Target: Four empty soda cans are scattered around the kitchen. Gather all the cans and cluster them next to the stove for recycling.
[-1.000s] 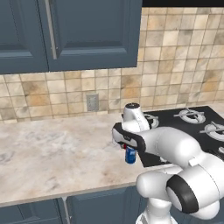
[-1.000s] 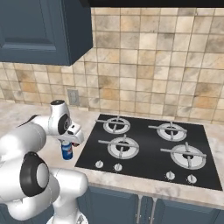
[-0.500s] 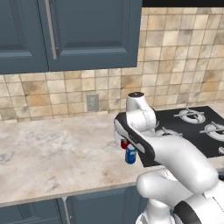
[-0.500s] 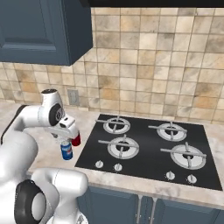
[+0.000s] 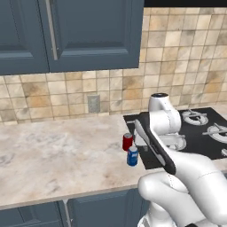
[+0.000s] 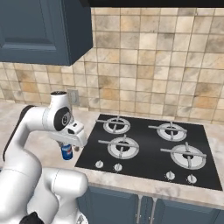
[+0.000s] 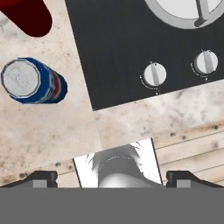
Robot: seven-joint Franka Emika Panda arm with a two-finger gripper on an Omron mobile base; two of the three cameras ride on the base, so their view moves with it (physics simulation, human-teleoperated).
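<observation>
Two cans [image 5: 130, 148], blue one's label unreadable

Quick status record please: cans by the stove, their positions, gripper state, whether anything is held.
cans by stove: blue can, red can
position: both upright on the counter, just off the left edge of the stove
spacing: red can close behind the blue one; contact unclear
gripper: open, holding nothing, above the stove's front left corner
other cans: not accounted for
</observation>
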